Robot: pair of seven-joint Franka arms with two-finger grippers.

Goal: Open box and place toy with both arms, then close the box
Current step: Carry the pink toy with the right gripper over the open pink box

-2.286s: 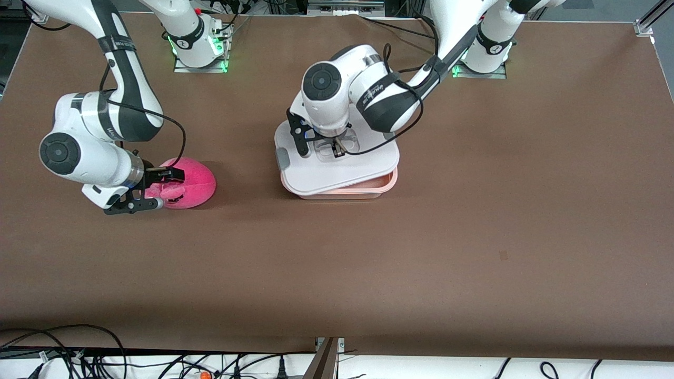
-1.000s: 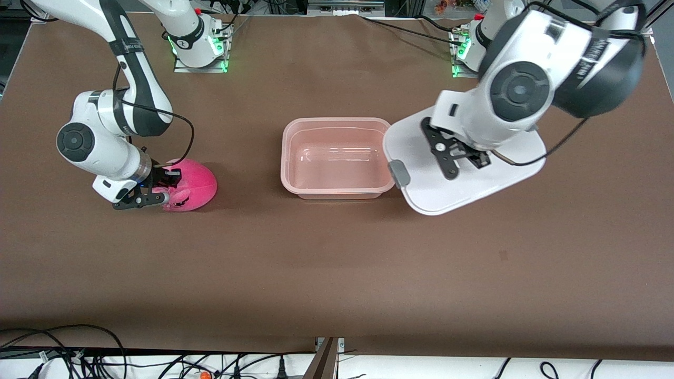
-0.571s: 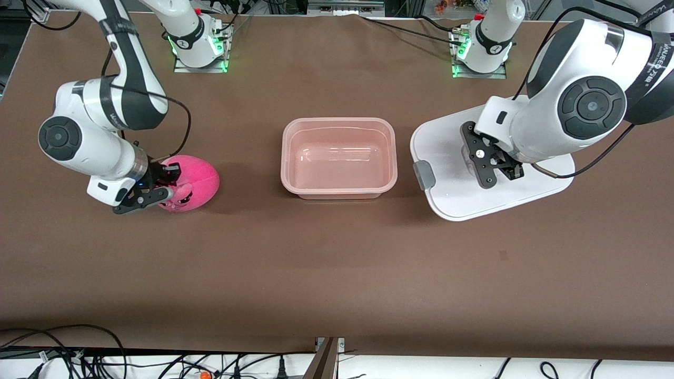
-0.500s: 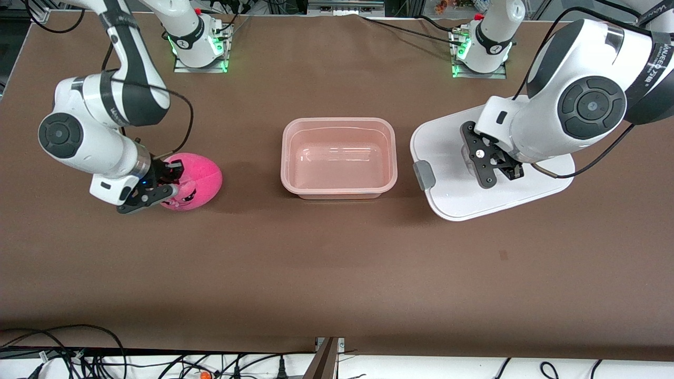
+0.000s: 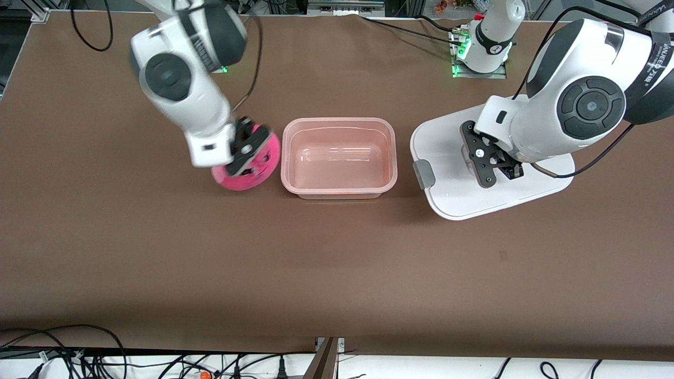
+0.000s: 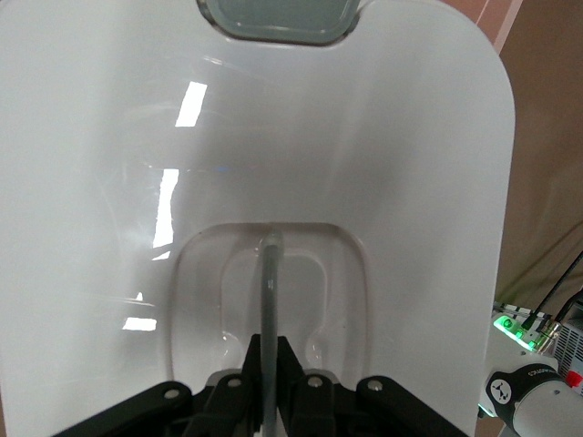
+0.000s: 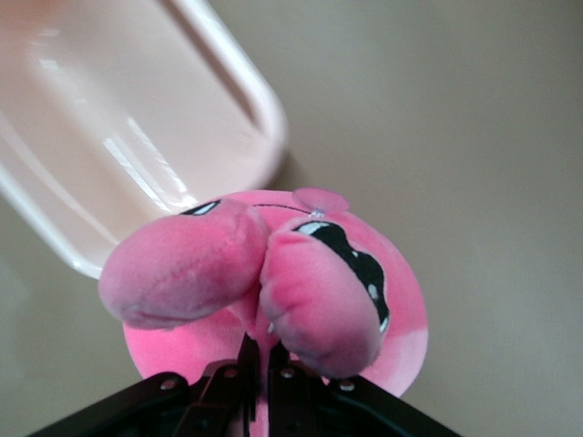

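The pink translucent box (image 5: pixel 338 157) stands open at mid table, with nothing in it. Its white lid (image 5: pixel 453 189) lies toward the left arm's end, a grey clip (image 5: pixel 424 175) on its edge. My left gripper (image 5: pixel 489 164) is shut on the lid's centre handle (image 6: pixel 270 282). My right gripper (image 5: pixel 247 152) is shut on the pink plush toy (image 5: pixel 257 167) and holds it in the air beside the box's end wall. In the right wrist view the toy (image 7: pixel 301 273) hangs from my right gripper (image 7: pixel 264 369) next to the box rim (image 7: pixel 264 118).
The two arm bases (image 5: pixel 482 45) stand along the table's edge farthest from the front camera. Cables (image 5: pixel 68 358) run below the near edge. Brown tabletop (image 5: pixel 337 263) spreads in front of the box.
My right gripper has lifted the toy off the table and carried it from the right arm's end to beside the box. The left gripper earlier carried the lid off the box; it is still now.
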